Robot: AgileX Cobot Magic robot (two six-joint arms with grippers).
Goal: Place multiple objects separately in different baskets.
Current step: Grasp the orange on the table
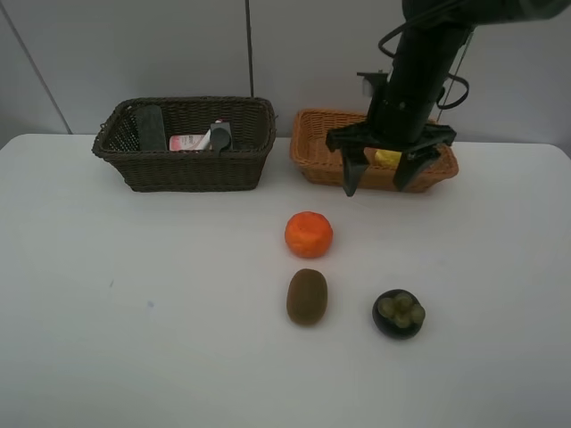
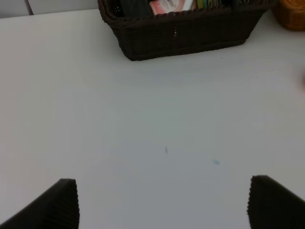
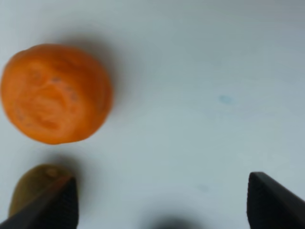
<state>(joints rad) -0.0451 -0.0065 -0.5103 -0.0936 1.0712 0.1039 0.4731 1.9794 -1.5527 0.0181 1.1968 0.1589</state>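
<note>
The dark brown basket (image 1: 187, 165) at the back left holds a dark bottle (image 1: 150, 127), a pink bottle (image 1: 189, 142) and a dark item (image 1: 220, 135); it also shows in the left wrist view (image 2: 186, 36). The light orange basket (image 1: 317, 160) at the back right holds the lemon (image 1: 387, 157). The orange (image 1: 309, 234) (image 3: 55, 93), kiwi (image 1: 307, 296) (image 3: 33, 188) and mangosteen (image 1: 399, 313) lie on the table. My right gripper (image 1: 381, 185) (image 3: 159, 205) is open and empty, in front of the orange basket. My left gripper (image 2: 164, 202) is open and empty over bare table.
The white table (image 1: 134, 312) (image 2: 157, 119) meets a grey wall behind the baskets. The right arm (image 1: 424, 67) comes down from the top right over the orange basket. The marker and eraser are not clearly visible.
</note>
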